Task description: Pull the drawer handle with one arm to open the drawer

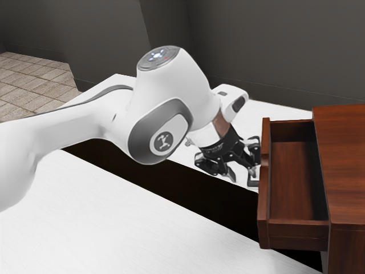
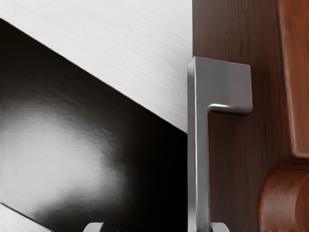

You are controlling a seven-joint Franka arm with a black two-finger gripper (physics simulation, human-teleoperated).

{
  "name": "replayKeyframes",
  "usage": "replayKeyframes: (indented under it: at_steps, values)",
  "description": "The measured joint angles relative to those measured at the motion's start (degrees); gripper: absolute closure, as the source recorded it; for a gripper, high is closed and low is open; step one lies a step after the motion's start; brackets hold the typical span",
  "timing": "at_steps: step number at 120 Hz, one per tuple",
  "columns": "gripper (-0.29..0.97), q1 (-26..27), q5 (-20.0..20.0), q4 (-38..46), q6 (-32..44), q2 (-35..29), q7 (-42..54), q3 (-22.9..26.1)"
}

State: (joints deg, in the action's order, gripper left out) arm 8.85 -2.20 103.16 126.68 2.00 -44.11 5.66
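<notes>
A dark wooden cabinet (image 1: 342,165) stands at the exterior view's right. Its drawer (image 1: 292,171) is pulled well out toward the arm, so the bare inside shows. On the drawer front (image 2: 231,159) sits a grey metal bar handle (image 2: 199,145). My black gripper (image 1: 246,165) is at this handle (image 1: 252,178), fingers pointing down alongside the drawer front. In the wrist view the bar runs between my two fingertips (image 2: 219,227), close to one and well apart from the other. The gripper is open around the handle.
The cabinet stands on a white table (image 1: 114,228) with a dark gap (image 1: 188,188) running across it below my hand. My white arm (image 1: 165,120) spans the exterior view's left and middle. Tiled floor (image 1: 28,80) lies at the far left.
</notes>
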Motion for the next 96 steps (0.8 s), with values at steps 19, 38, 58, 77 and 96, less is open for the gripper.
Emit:
replayKeyframes:
  at_steps: [19, 38, 58, 77, 96]
  values:
    - [0.47, -0.2, 0.1, 1.0, 0.2, -0.7, 0.0, 0.0]
    - [0.47, -0.3, 0.7, 1.7, 0.6, -1.4, 0.0, 0.0]
    - [0.47, 0.0, 1.0, 2.7, 0.8, -2.2, 0.0, 0.0]
    - [0.44, 0.4, 1.0, 3.1, 1.0, -2.6, 0.0, -0.2]
    - [0.42, 0.3, 1.1, 4.0, 1.2, -3.4, 0.1, -0.3]
